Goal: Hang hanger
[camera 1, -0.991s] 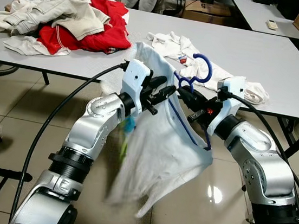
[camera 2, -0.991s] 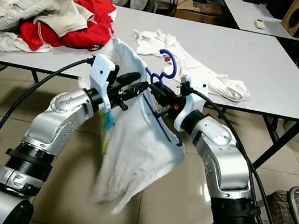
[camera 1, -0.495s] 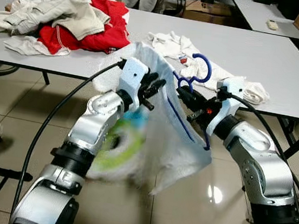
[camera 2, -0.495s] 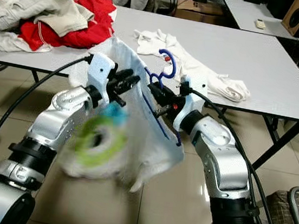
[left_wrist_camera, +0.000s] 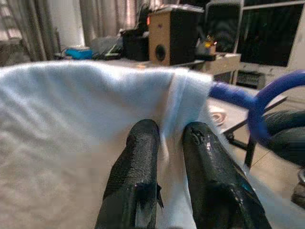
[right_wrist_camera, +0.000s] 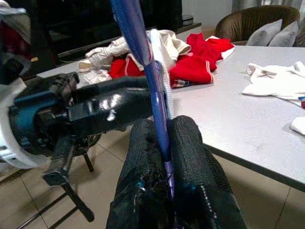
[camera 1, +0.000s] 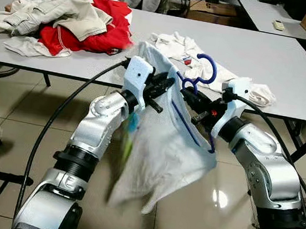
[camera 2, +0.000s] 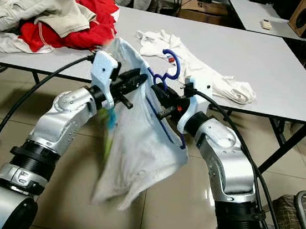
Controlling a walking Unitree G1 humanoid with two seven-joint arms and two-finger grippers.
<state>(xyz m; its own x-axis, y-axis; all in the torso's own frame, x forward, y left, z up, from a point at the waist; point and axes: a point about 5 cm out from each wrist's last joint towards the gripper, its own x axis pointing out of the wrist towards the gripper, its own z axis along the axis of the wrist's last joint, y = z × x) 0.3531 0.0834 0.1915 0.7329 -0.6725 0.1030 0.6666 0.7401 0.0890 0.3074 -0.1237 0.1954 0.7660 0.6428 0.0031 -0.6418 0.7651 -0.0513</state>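
Both arms were raised in front of the table [camera 1: 292, 70], wrists angled toward each other. The right gripper [camera 1: 192, 101] was clamped on the blue hanger [camera 1: 202, 76], its hook rising above the fingers. The left gripper [camera 1: 162, 86] pinched the white shirt [camera 1: 159, 154], which draped from the hanger between them.

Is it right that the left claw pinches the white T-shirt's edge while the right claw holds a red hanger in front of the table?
Not quite: the hanger is blue, not red, as the left eye view shows. The rest stands: the left claw pinches the white T-shirt at its edge, and the right claw is shut on the hanger in front of the table.
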